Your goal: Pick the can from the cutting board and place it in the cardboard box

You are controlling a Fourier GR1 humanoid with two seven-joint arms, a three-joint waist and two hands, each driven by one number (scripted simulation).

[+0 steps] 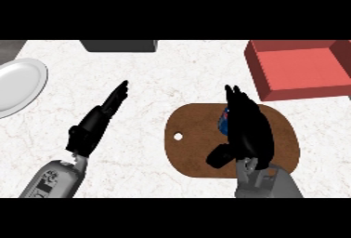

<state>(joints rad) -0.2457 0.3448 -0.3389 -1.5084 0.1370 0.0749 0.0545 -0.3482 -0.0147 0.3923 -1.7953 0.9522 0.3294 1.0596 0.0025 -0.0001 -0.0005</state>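
Observation:
A brown cutting board (195,158) with a small hole near its left end lies right of centre on the counter. On it stands a blue can (224,120), of which only a sliver shows at the left edge of my right hand (248,132). That hand hovers over the can with fingers nearly straight, pointing away from me, and the thumb spread out to the lower left; it is open. The reddish open box (302,69) sits at the far right, beyond the board. My left hand (96,123) rests open left of the board, fingers straight.
A white plate (17,86) lies at the left edge. A dark grey object (120,45) stands at the far edge, centre left. Bare marbled counter separates the board from the box.

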